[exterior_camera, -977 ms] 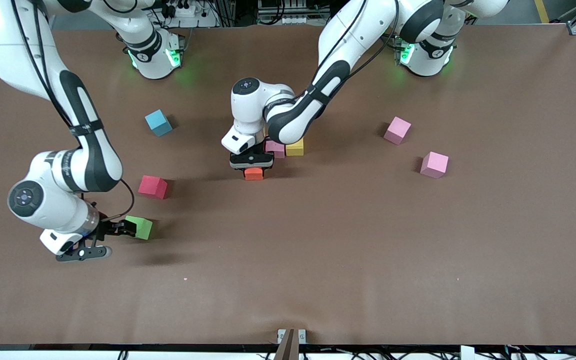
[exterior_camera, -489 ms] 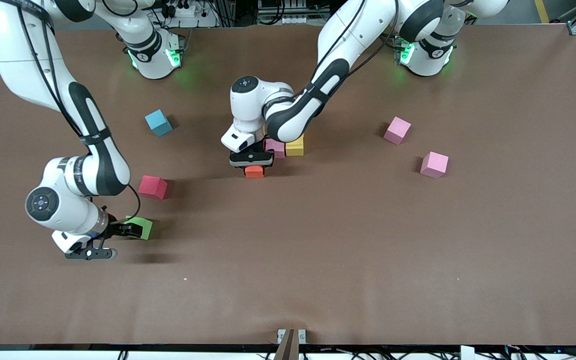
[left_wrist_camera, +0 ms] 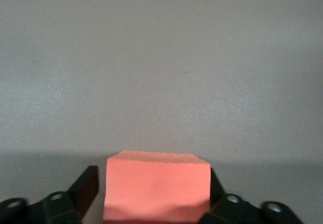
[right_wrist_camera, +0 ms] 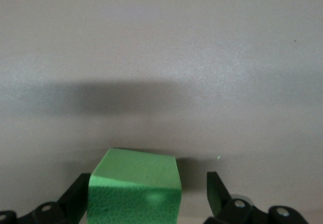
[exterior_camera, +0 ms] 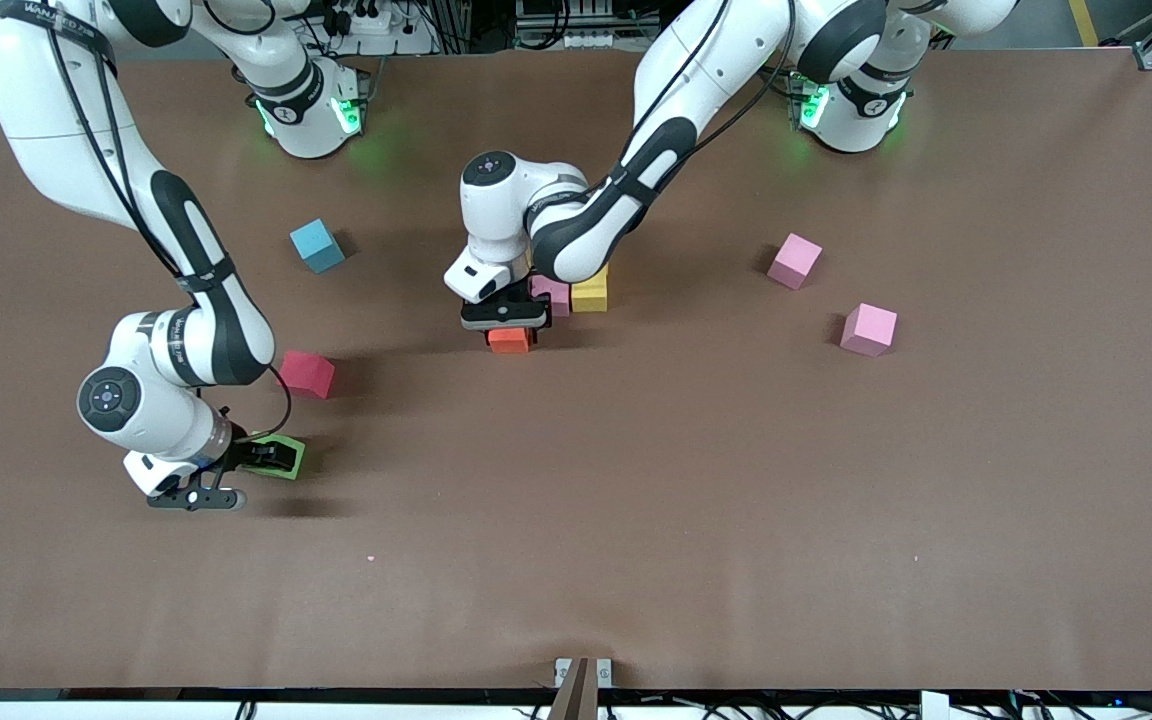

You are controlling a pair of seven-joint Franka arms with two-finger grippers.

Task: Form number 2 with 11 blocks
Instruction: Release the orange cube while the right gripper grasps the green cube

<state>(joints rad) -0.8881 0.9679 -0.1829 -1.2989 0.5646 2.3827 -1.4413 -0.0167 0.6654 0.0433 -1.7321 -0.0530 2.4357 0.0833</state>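
Observation:
My left gripper [exterior_camera: 507, 332] is opening around an orange block [exterior_camera: 509, 341], low over the table beside a purple block [exterior_camera: 550, 296] and a yellow block [exterior_camera: 591, 293]. In the left wrist view the orange block [left_wrist_camera: 157, 186] fills the space between the fingers of the left gripper [left_wrist_camera: 154, 196]. My right gripper [exterior_camera: 264, 458] is open around the green block [exterior_camera: 281, 459] on the table. In the right wrist view the green block [right_wrist_camera: 135, 191] sits within the right gripper [right_wrist_camera: 149, 196], close to one finger and with a gap to the other finger. Other blocks of the digit are hidden under the left arm.
A blue block [exterior_camera: 317, 245] and a red block [exterior_camera: 306, 373] lie toward the right arm's end. Two pink blocks [exterior_camera: 795, 260] [exterior_camera: 869, 329] lie toward the left arm's end. The brown table [exterior_camera: 636, 520] is bare nearer to the front camera.
My right gripper has come down, and its fingers now straddle the green block. My left gripper has shifted slightly toward the purple block with the orange block.

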